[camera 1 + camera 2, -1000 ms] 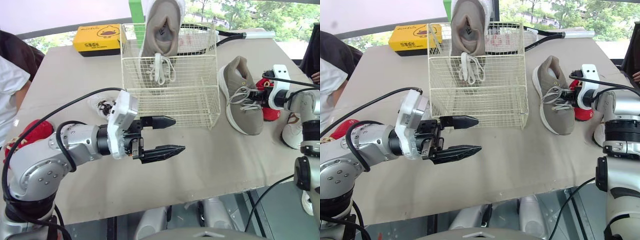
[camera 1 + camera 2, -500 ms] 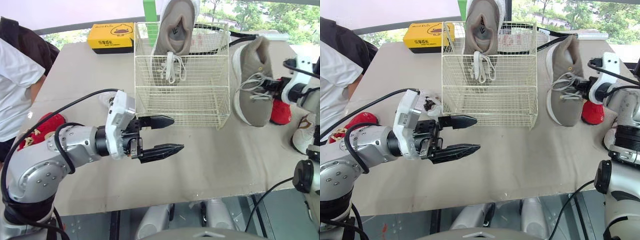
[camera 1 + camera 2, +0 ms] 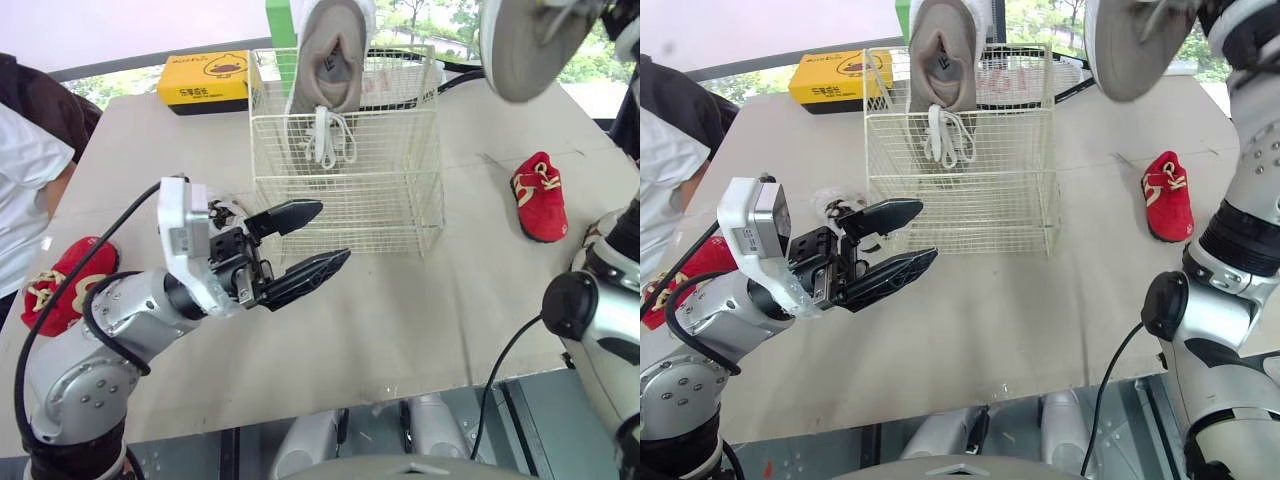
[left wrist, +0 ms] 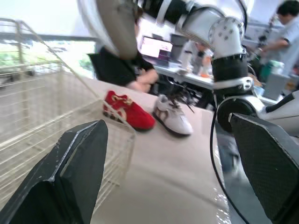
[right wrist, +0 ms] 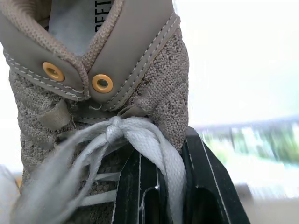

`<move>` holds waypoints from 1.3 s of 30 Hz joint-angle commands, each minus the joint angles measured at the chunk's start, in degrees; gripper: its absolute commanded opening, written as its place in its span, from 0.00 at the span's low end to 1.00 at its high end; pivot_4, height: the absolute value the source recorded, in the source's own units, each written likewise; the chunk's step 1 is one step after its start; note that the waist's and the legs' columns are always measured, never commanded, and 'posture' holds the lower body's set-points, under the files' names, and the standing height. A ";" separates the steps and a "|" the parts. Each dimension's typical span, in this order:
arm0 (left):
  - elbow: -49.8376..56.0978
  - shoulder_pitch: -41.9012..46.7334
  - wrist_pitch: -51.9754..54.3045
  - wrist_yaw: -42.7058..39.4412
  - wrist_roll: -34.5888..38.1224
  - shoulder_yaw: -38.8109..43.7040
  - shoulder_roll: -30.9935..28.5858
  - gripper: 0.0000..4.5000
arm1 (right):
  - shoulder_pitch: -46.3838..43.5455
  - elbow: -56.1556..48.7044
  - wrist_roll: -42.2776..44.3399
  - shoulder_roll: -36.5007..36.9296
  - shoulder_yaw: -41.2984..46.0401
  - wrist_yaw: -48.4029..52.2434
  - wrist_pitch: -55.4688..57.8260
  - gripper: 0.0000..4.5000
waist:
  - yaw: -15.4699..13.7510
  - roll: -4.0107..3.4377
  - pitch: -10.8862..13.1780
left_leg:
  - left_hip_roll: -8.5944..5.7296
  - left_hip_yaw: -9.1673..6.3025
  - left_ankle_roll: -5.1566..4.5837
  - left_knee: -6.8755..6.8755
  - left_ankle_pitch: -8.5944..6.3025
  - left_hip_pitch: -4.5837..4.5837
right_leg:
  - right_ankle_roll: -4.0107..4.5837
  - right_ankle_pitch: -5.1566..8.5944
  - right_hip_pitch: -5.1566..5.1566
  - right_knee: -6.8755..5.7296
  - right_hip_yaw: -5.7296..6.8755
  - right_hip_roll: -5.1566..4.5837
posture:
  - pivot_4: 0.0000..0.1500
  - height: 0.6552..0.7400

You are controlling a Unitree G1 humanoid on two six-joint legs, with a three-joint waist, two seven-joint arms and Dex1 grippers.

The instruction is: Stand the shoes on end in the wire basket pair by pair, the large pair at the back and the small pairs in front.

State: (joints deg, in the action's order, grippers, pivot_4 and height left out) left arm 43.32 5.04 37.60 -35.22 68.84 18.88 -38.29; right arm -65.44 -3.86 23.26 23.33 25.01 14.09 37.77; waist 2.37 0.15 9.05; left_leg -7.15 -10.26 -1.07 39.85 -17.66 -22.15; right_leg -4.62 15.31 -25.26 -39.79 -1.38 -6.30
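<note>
In right tool (image 5: 174, 198): grey shoe (image 5: 98, 70), white laces (image 5: 140, 140).

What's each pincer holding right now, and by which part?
The right pincer grips the large grey shoe at its knotted laces, over the tongue. The left pincer is open and holds nothing.

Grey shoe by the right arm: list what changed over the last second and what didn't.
The right gripper, shut on the grey shoe, has lifted it off the table to high up, right of the basket, toe toward the camera, uncovering a red shoe. The left gripper stayed open before the basket; the other grey shoe stayed standing inside.
</note>
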 commanded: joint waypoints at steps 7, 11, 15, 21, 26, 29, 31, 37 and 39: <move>6.21 -10.80 -7.68 0.43 -0.35 7.76 1.37 1.00 | -13.01 33.10 -5.98 -10.07 -7.60 4.65 -39.97 0.01 | 0.87 0.02 0.00 | 0.14 0.44 -0.05 -0.57 -0.03 0.35 | 0.05 -0.04 -0.05 0.05 -0.33 0.16 | 1.00 1.00; 6.64 -12.89 -9.96 0.92 -3.06 8.57 1.31 1.00 | -14.43 40.70 -6.69 -12.35 -8.77 5.80 -48.02 0.01 | 1.52 0.01 0.00 | 0.20 0.46 -0.04 -0.62 -0.03 0.30 | 0.05 -0.03 -0.11 0.17 -0.27 0.24 | 1.00 1.00; 7.12 -13.23 -10.86 2.87 -3.27 8.74 0.93 1.00 | -14.28 46.77 -7.39 -13.96 -9.19 5.56 -53.72 0.01 | 1.75 0.01 0.00 | 0.21 0.47 -0.04 -0.65 -0.03 0.31 | 0.05 -0.04 -0.11 0.23 -0.27 0.28 | 1.00 1.00; 7.45 -12.12 -11.20 6.05 -3.15 8.35 0.19 1.00 | -12.09 49.85 -8.40 -17.56 -11.10 5.37 -58.20 0.01 | 2.12 0.00 0.01 | 0.25 0.51 -0.04 -0.68 -0.03 0.39 | 0.05 -0.04 -0.12 0.12 -0.39 0.34 | 1.00 1.00; 7.61 -11.92 -11.21 7.03 -3.40 7.53 -0.29 1.00 | -9.22 51.73 -11.42 -19.65 -13.72 5.10 -61.38 0.01 | 3.05 -0.01 -0.03 | 0.26 0.52 -0.03 -0.67 -0.03 0.49 | 0.06 -0.04 -0.11 0.01 -0.48 0.38 | 1.00 1.00; 7.22 -12.08 -11.40 7.48 -3.83 7.81 -0.30 1.00 | -6.07 54.68 -14.63 -20.59 -15.90 3.82 -64.42 0.01 | 3.12 0.04 -0.20 | 0.26 0.55 -0.03 -0.67 -0.03 0.55 | 0.06 -0.04 -0.08 0.02 -0.53 0.42 | 1.00 1.00; 7.05 -11.96 -11.42 7.57 -3.95 7.84 -0.39 1.00 | -4.94 56.56 -15.22 -21.14 -16.16 2.95 -65.44 0.01 | 3.11 0.09 -0.26 | 0.26 0.55 -0.03 -0.70 -0.04 0.75 | 0.06 -0.04 0.06 0.02 -0.57 0.46 | 1.00 1.00; 6.61 -12.42 -11.68 7.64 -3.95 8.41 -0.65 1.00 | -3.90 59.60 -15.32 -22.45 -16.52 3.27 -66.29 0.01 | 2.61 0.22 -0.64 | 0.39 0.61 -0.06 -1.59 -0.10 2.72 | 0.26 -0.12 1.68 0.58 -0.94 0.97 | 1.00 1.00; 6.59 -12.69 -11.78 7.63 -3.89 8.58 -0.71 1.00 | -4.58 59.57 -15.00 -22.71 -16.42 3.54 -66.28 0.01 | 2.57 0.22 -0.71 | 0.58 0.59 -0.05 -1.65 -0.10 2.80 | 0.46 -0.26 1.80 0.88 -1.01 1.25 | 1.00 1.00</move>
State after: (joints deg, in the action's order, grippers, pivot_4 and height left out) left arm 48.95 -7.58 27.13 -27.46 64.78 26.35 -38.51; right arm -71.47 52.07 8.47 1.68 9.47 16.94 -30.69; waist 4.94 0.37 8.34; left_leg -6.55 -9.67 -1.12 38.20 -17.76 -19.33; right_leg -4.14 15.03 -23.47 -38.91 -2.44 -5.01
